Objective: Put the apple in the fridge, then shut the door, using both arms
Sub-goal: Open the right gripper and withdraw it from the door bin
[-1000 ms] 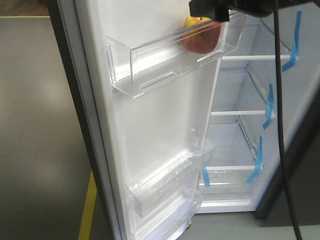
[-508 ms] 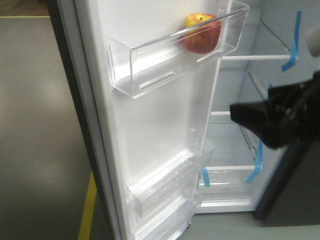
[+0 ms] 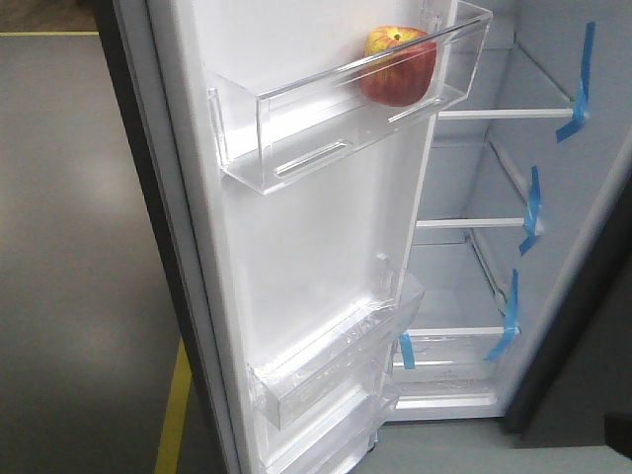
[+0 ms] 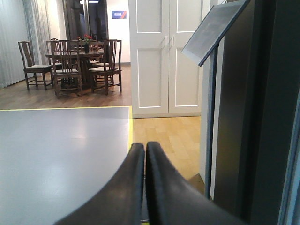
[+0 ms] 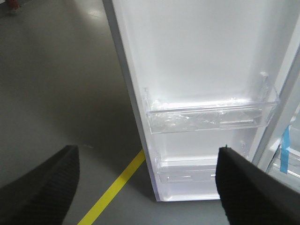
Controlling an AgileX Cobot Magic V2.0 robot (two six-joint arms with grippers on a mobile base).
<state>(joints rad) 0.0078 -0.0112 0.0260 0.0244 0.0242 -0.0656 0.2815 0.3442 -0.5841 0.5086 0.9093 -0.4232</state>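
In the front-facing view a dull grey floor (image 3: 69, 247) fills the left side, with a yellow line (image 3: 174, 405) running up from the bottom edge and a thinner yellow stripe (image 3: 44, 33) crossing near the top. The left wrist view looks across a smooth grey floor area (image 4: 61, 150) edged in yellow (image 4: 130, 124) to light wooden flooring (image 4: 164, 136) and white panelled double doors (image 4: 166, 56), with a dark slanted panel (image 4: 211, 30) on a thin post to their right. Further back on the left stand a dark wooden dining table (image 4: 77, 56) bearing red flowers (image 4: 86, 38), several dark chairs (image 4: 107, 65) around it, pale curtains (image 4: 11, 42) and a small blue sign (image 4: 119, 14) on the far wall.
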